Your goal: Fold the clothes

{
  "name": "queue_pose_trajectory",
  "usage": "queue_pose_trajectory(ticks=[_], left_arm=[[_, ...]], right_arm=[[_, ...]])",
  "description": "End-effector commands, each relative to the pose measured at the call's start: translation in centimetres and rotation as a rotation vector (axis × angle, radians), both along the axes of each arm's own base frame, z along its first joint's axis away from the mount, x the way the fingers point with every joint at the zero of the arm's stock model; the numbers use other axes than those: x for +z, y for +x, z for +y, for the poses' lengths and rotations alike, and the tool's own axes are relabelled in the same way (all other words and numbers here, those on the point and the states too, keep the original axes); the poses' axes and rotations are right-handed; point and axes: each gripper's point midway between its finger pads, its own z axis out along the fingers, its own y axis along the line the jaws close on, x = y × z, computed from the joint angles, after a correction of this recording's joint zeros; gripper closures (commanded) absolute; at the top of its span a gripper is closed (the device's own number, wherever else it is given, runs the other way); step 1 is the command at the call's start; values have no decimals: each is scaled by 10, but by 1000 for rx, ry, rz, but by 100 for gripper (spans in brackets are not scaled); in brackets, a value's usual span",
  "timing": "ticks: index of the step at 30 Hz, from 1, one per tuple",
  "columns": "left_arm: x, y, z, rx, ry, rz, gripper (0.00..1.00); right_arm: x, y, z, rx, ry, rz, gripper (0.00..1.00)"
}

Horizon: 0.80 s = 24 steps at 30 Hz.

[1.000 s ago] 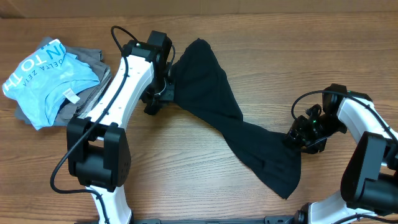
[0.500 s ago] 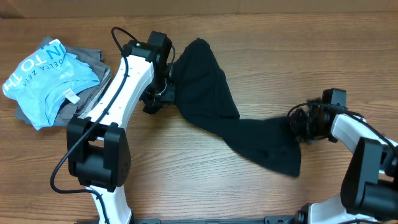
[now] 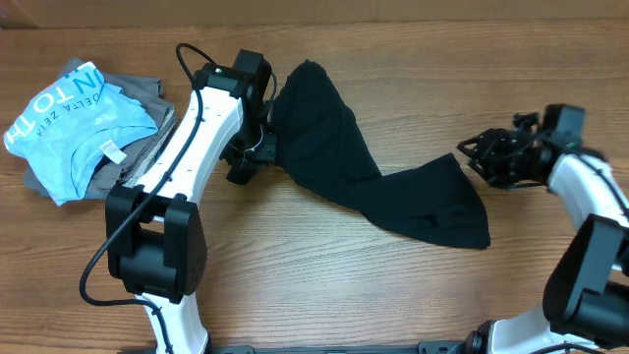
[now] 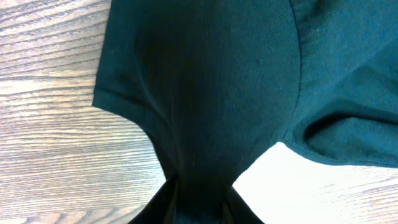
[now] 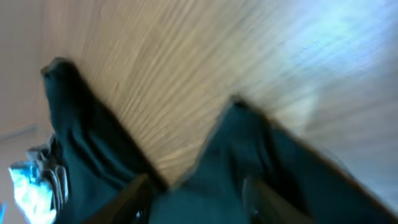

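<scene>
A dark green-black T-shirt (image 3: 344, 162) lies stretched across the table's middle, from the back centre down to the right. My left gripper (image 3: 257, 146) is shut on its left edge; the left wrist view shows the cloth (image 4: 211, 87) pinched between the fingers (image 4: 200, 208). My right gripper (image 3: 470, 157) is open and clear of the shirt's right corner, which lies on the table; the right wrist view, blurred, shows the fabric (image 5: 261, 162) beyond the fingers (image 5: 196, 199).
A pile of clothes lies at the far left: a light blue printed shirt (image 3: 74, 123) on top of a grey garment (image 3: 138, 90). Bare wood table (image 3: 295, 285) lies along the front.
My right gripper has moved up and toward the back of the table, and is now clear of the shirt's corner. The left arm has not moved.
</scene>
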Motion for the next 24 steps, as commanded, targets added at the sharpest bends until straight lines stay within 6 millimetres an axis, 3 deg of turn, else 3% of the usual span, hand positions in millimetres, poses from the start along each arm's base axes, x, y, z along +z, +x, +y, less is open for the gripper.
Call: queue_pose_trajectory(ticks=[1, 4, 11, 16, 19, 24], left_arm=[[11, 4, -4, -9, -20, -29, 78], [11, 4, -4, -9, -19, -29, 76], [11, 4, -4, -9, -19, -29, 73], [11, 4, -4, -9, -19, -30, 71], [11, 4, -4, -9, -19, -30, 72], [11, 3, -3, -10, -17, -25, 71]], right_arm=[[22, -10, -13, 27, -72, 23, 47], [5, -51, -7, 43, -83, 212, 47], [-32, -96, 14, 85, -71, 366, 45], [-48, -97, 26, 95, -20, 318, 49], [-46, -84, 27, 96, -14, 256, 61], [-34, -72, 21, 86, -15, 224, 63]])
